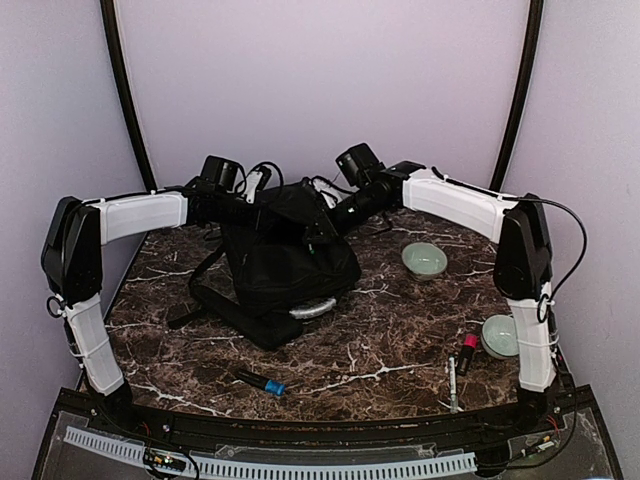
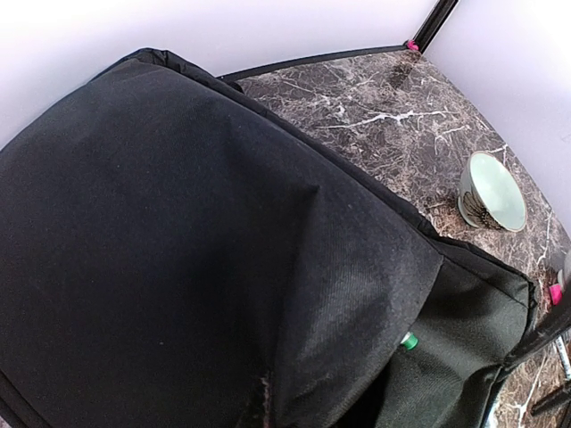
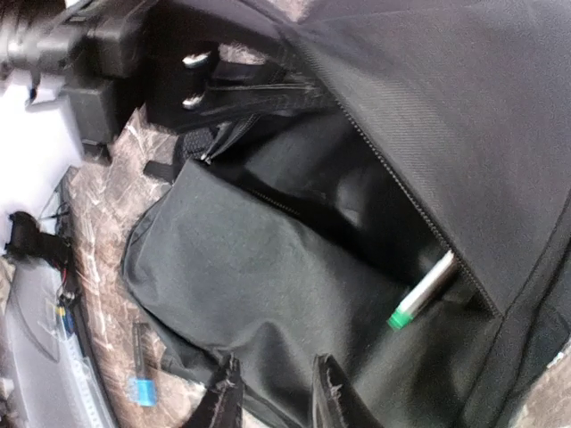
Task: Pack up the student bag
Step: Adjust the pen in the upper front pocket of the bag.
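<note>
Evidently left pincer (image 1: 270, 217) clamps the student bag (image 1: 285, 272), while right pincer (image 3: 278, 367) stands parted.

Bag (image 1: 285, 265): 1. Bowls: 2, a far bowl (image 1: 424, 260) and a near bowl (image 1: 499, 336). Pens: 3, being 1 blue-capped pen (image 1: 262, 382), 1 silver pen (image 1: 452, 385) and 1 green-tipped pen (image 3: 419, 294). Pink-capped tube (image 1: 466, 350): 1. Arms: 2, left arm (image 1: 140, 215) and right arm (image 1: 460, 205).
</note>
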Tool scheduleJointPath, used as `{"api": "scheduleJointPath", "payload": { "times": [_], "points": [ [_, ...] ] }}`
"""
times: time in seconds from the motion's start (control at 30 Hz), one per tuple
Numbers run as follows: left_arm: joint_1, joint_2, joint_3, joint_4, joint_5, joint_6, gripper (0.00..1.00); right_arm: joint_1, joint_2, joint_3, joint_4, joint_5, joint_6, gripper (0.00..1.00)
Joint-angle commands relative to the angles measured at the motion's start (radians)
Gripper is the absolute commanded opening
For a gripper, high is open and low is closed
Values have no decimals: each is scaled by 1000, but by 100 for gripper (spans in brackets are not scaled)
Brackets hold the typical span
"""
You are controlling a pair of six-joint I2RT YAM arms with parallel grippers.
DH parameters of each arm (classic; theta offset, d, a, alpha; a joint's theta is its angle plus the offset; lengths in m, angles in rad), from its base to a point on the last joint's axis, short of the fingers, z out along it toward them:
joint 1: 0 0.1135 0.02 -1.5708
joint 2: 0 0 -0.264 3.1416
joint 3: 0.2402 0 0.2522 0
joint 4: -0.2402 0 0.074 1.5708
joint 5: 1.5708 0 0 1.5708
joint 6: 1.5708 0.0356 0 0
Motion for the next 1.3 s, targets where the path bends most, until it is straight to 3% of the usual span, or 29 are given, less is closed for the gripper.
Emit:
{"api": "scheduleJointPath", "payload": {
  "times": [0.0,0.07,0.2,0.4,0.8,1.1,1.27],
  "points": [
    [-15,-109,8,35,54,-4,1,61,-25,35,-109,167,-433,12],
    [-16,-112,7,35,55,-5,1,90,-18,17,-114,271,-550,0],
    [-16,-115,8,33,53,-1,1,137,16,-8,-110,442,-651,0],
    [-19,-117,7,35,56,-5,1,155,55,-20,-42,594,-663,0],
    [-20,-106,5,42,85,-18,1,137,128,-39,120,747,-711,0],
    [-25,-100,4,41,89,-17,1,122,121,-135,518,953,-748,0],
    [-24,-96,4,42,88,-17,1,123,20,-183,454,820,-687,0]
  ]
}}
